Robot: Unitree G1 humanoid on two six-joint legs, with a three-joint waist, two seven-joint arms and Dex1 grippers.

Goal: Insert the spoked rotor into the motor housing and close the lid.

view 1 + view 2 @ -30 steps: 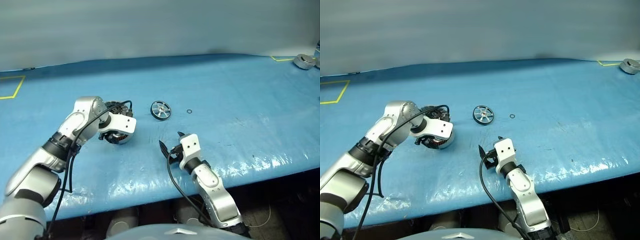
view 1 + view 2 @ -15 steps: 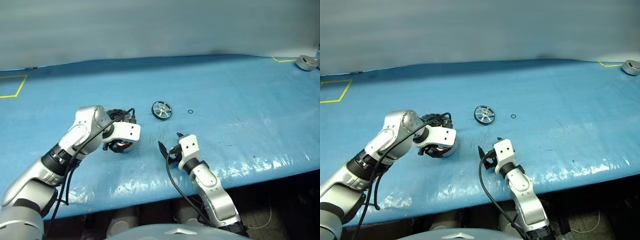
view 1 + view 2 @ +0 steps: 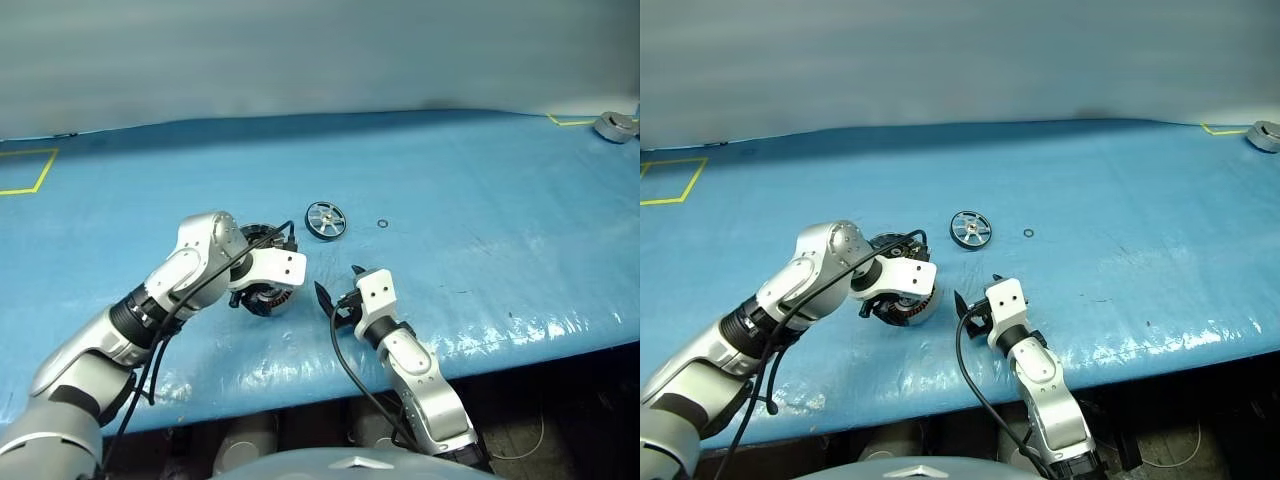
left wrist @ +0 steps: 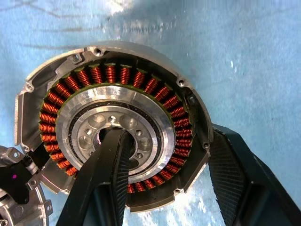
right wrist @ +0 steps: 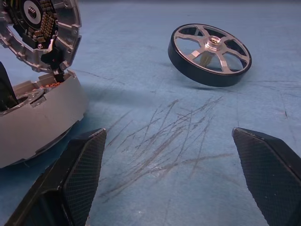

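Observation:
The motor housing [image 4: 108, 75], a silver case with copper windings, rests on the blue table at front centre. My left gripper [image 3: 262, 293] is shut on it, one finger [image 4: 108, 174] in the central hub and the other outside the wall. The lid [image 5: 40, 23] stands raised at the housing's far edge. The spoked rotor [image 3: 324, 219], dark-rimmed with silver spokes, lies slightly tilted just beyond. My right gripper [image 3: 338, 280] hovers open beside the housing's right side and holds nothing, with the rotor [image 5: 210, 52] ahead of it.
A tiny black ring [image 3: 381, 223] lies right of the rotor. A grey round part [image 3: 612, 124] sits at the far right corner by yellow tape. More yellow tape [image 3: 30, 170] marks the far left. The table's front edge runs just below both grippers.
My left gripper has brought the motor housing to the right and a little nearer, closer to the right gripper. The right gripper, rotor and ring have stayed put.

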